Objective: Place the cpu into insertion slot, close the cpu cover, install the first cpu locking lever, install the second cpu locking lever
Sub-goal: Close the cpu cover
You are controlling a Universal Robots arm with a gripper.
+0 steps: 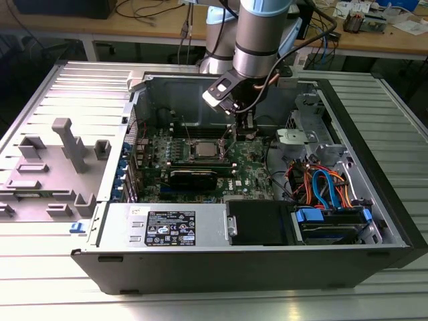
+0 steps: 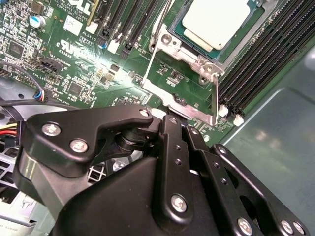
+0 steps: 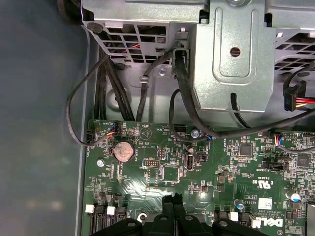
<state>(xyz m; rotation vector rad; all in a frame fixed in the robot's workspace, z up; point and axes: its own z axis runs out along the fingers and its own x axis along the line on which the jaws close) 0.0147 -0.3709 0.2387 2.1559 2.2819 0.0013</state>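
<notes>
One claw [image 3: 173, 200], fingers together, holding nothing, above green board [image 3: 197, 167], near cpu [image 2: 216, 19]

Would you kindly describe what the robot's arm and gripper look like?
The arm is built of silver-grey cylindrical segments with pale blue trim at the joints. A brownish cable loops beside its wrist, where a white box is mounted. The gripper is matte black, made of flat link plates fastened with silver screws, and ends in narrow black fingers.

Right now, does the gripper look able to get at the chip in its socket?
Probably yes: the gripper hangs inside the open case, to the exterior view's right of the chip, with only the socket's metal lever and bracket between them.
</notes>
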